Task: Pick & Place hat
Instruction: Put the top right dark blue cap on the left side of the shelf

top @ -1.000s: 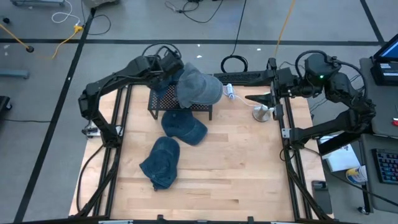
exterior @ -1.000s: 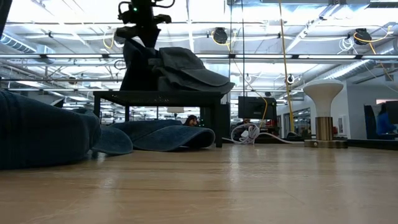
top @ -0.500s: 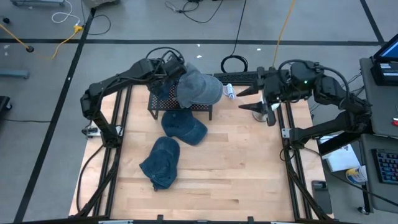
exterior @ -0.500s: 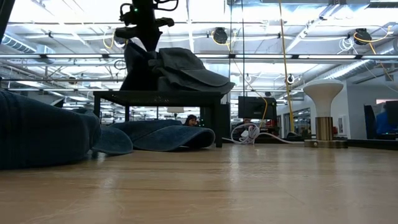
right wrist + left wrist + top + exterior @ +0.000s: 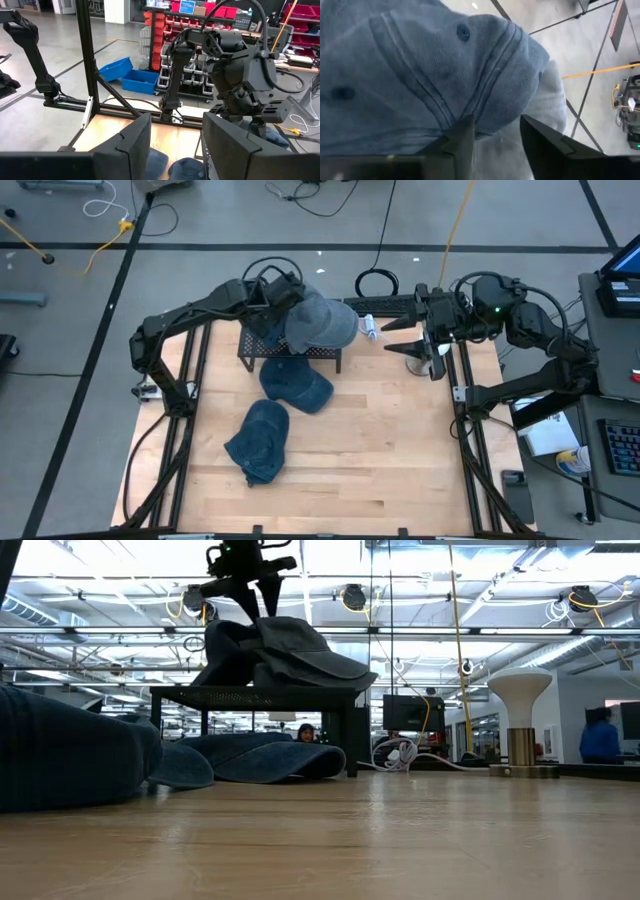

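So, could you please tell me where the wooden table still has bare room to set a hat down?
The right half of the wooden table lies bare, from the two blue denim hats across to the right frame rail, as does the near edge. It is crowded at the far left, around the black mesh stand carrying the grey-blue hat.

A grey-blue hat (image 5: 318, 320) on the black rack (image 5: 290, 352) lay directly beneath the left gripper's (image 5: 245, 585) parted jaws, blocking descent. Two more hats (image 5: 296, 384) (image 5: 260, 442) crowded the table (image 5: 390, 450) below; bare wood stretched toward the right gripper (image 5: 400, 338).
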